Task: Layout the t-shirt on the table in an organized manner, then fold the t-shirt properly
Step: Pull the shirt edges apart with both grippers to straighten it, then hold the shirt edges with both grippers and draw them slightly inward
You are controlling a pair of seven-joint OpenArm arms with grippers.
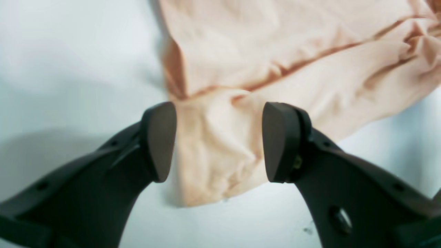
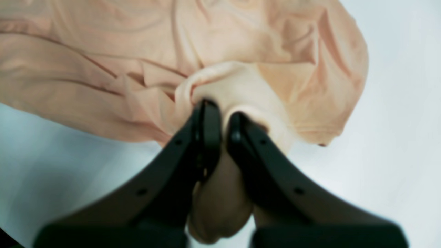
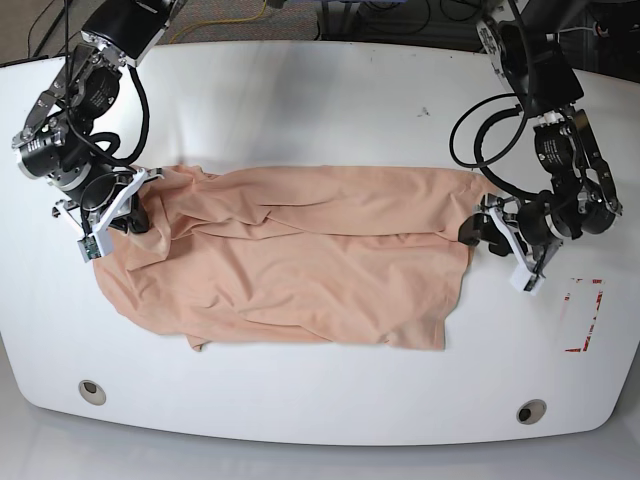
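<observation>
Two arms flank t-shirt [image 3: 300,260], spread crosswise over middle of counter [image 3: 320,90], rumpled, lower hem uneven toward near edge. Left gripper [image 1: 218,141]: jaws apart, straddling cloth corner, nothing pinched. Right gripper [image 2: 220,117]: jaws closed on bunched fold at opposite end. Red-marked rectangle [image 3: 583,315] near counter's right edge, clear of cloth. Judged: fabric light, soft, limp, drapes and wrinkles readily, stretches under pull. Best hold: hem corners or shoulder seams, both ends at once, gentle tension.
</observation>
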